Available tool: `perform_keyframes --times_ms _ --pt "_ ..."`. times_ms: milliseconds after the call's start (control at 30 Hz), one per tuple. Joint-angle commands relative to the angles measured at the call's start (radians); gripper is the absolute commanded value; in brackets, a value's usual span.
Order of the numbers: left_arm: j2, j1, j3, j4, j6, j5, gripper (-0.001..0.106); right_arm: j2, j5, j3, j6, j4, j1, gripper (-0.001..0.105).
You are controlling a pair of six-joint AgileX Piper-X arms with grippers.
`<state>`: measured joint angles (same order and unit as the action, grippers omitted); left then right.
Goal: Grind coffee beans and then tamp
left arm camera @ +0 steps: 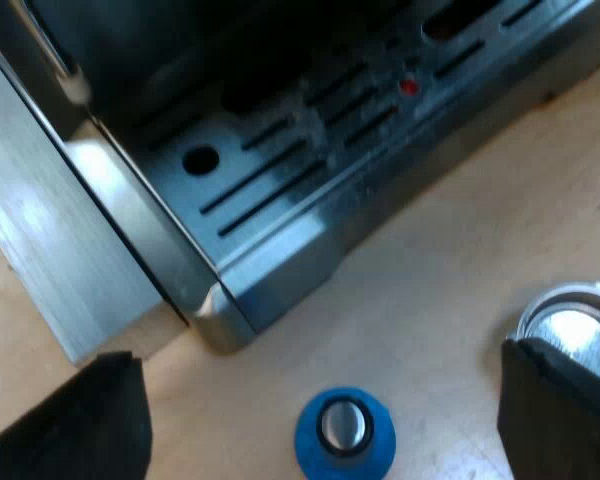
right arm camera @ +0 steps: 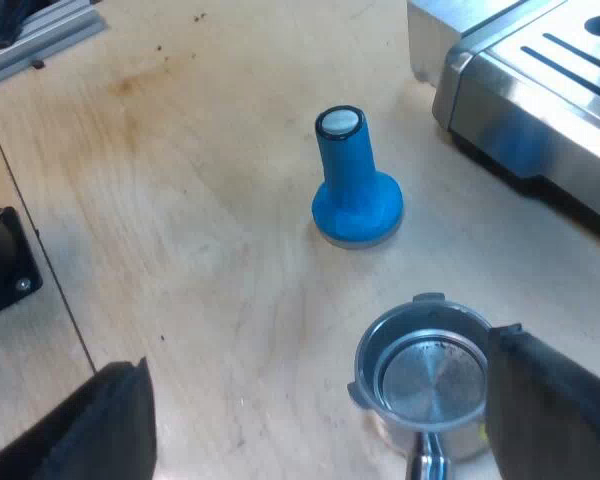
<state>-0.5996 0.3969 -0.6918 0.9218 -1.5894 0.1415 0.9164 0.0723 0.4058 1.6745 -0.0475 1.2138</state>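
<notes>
Presently the blue tamper (right arm camera: 352, 185) is stood upright near the empty holder (right arm camera: 425, 375), left gripper (left arm camera: 320, 355) and right gripper (right arm camera: 315, 352) fingers (right arm camera: 550, 400) parted.

A blue plastic tamper (right arm camera: 355, 185) with a silver-capped top stands upright on its flared base on the pale wooden table (right arm camera: 200, 230). Near it rests the round metal holder (right arm camera: 423, 375), its shiny basket empty. My right gripper (right arm camera: 320, 350) hovers low over the table with its two black fingers (right arm camera: 555, 410) spread wide; one finger is at the holder's rim, though contact cannot be judged. The brushed-steel espresso machine (right arm camera: 510, 75), its slotted drip tray showing, sits beyond the tamper, apart from it.
</notes>
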Motion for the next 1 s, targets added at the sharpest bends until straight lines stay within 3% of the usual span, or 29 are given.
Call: perform_keyframes --times_ms 33,100,300,367,467,633,800,1000 --pt "0.007 0.001 -0.038 0.002 -0.006 -0.011 0.073 -0.009 -0.005 0.078 0.001 -0.134 -0.001 0.069" --pt "0.007 0.001 -0.058 0.002 -0.006 -0.011 0.073 -0.009 0.005 0.126 -0.001 -0.227 -0.001 0.069" --pt "0.007 0.001 -0.110 0.002 -0.006 -0.011 0.073 -0.009 0.005 0.283 -0.107 -0.460 -0.001 0.069" --pt "0.007 0.001 -0.150 0.007 -0.006 -0.003 0.073 -0.009 0.005 0.318 -0.103 -0.495 -0.001 0.069" --pt "0.007 0.001 -0.180 0.025 -0.006 0.012 0.073 -0.007 0.084 0.426 -0.099 -0.582 -0.007 0.069" --pt "0.007 0.001 -0.230 0.053 -0.036 0.011 0.073 -0.007 0.082 0.527 -0.099 -0.678 -0.094 0.069" --pt "0.007 -0.018 -0.250 0.053 -0.066 0.016 0.073 -0.007 0.080 0.596 -0.051 -0.766 -0.220 0.069" --pt "0.007 -0.124 -0.273 0.053 -0.068 0.075 0.073 -0.022 -0.039 0.619 -0.030 -0.838 -0.410 0.069"
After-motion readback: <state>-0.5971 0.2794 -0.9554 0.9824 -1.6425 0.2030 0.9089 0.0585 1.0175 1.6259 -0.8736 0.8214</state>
